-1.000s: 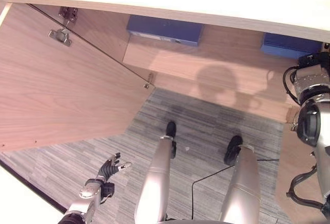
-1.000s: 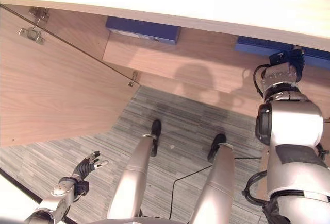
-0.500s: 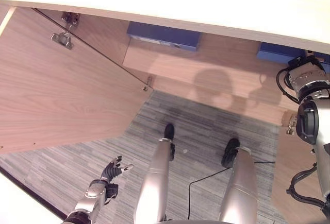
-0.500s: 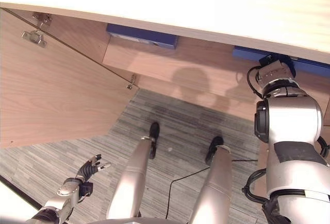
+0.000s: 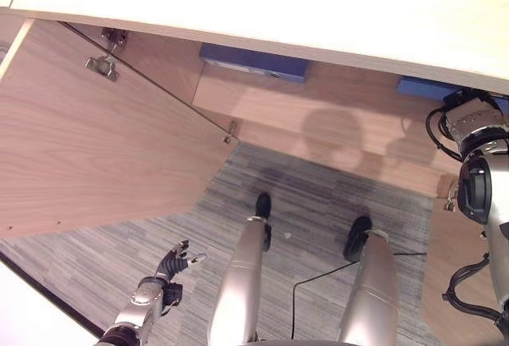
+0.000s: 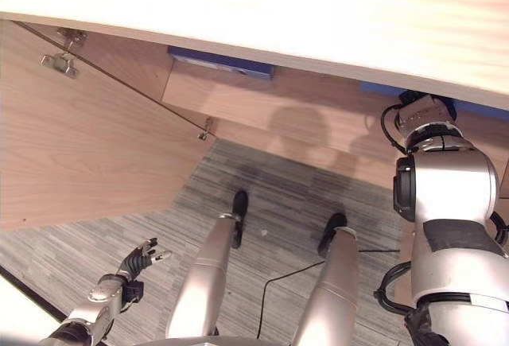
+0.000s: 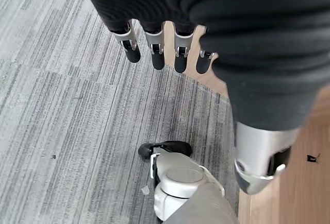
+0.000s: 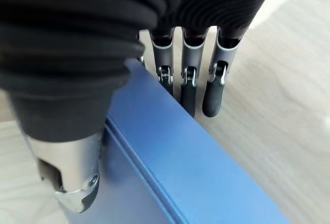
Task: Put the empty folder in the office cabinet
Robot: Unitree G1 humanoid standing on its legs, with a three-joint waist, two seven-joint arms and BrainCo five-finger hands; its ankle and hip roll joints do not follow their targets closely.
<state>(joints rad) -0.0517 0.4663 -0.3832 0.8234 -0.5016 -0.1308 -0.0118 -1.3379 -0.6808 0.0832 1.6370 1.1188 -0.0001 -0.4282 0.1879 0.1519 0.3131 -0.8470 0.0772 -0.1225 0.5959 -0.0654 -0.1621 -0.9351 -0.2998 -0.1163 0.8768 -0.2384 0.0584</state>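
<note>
A blue folder (image 8: pixel 170 157) stands on the wooden shelf (image 8: pixel 268 80) inside the office cabinet. My right hand (image 8: pixel 188 82) is open around it, with the fingers down its far side and the thumb (image 8: pixel 72 177) on the near side. In the left eye view the same folder (image 5: pixel 420 86) peeks out under the cabinet top, just above my right wrist. My left hand (image 5: pixel 170 263) hangs low at the lower left over the carpet. It is open and holds nothing, its fingers (image 7: pixel 154 54) relaxed.
A second blue folder (image 5: pixel 254 61) lies further left on the same shelf (image 5: pixel 318 111). The cabinet's left door (image 5: pixel 95 155) stands swung open. The pale cabinet top (image 5: pixel 278 0) overhangs the shelf. Grey striped carpet (image 5: pixel 318 195) lies below.
The camera has shifted a little. My right wrist has moved further in under the cabinet top, and less of the folder shows. The left hand has hardly moved.
</note>
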